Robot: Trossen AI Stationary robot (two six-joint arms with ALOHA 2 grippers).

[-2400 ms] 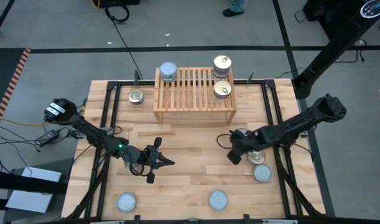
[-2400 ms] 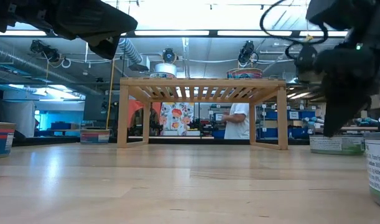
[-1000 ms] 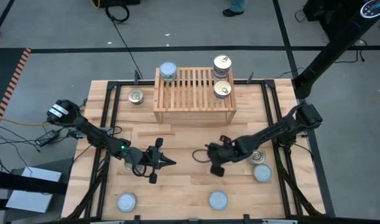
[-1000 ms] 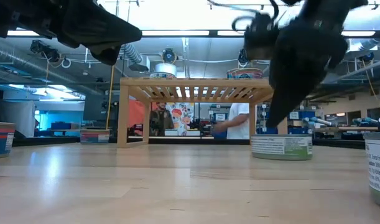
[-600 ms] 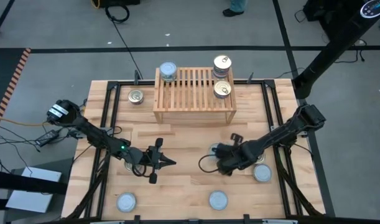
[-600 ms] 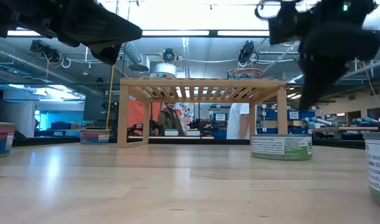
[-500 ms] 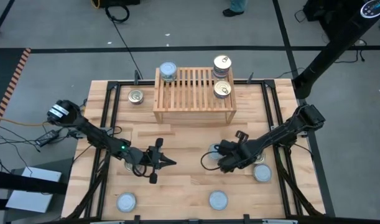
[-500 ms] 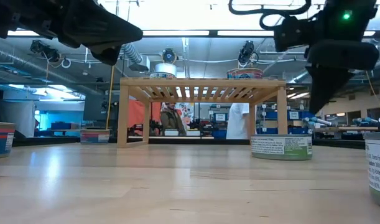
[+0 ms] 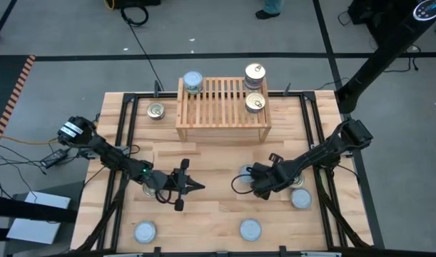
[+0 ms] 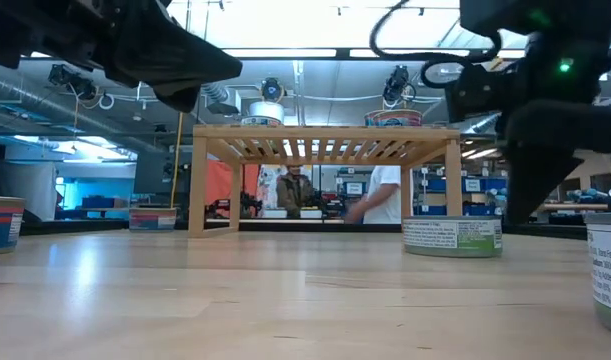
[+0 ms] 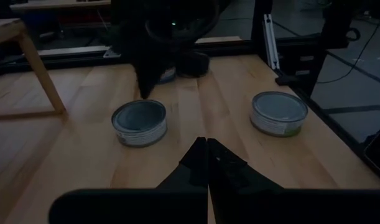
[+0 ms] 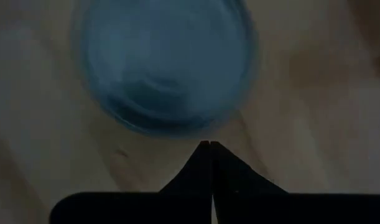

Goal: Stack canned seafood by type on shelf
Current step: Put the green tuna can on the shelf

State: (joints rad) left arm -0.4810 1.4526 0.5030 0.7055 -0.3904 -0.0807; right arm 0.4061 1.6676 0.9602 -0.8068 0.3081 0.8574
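Plank tabletop fills the middle of the high view, the shelf at its upper centre with three tins already on top. Right gripper hangs low beside a blue-lidded tin just right of centre, fingers pressed together, so they likely must spread before descending. Left gripper, also closed, waits lower left, farther from that tin
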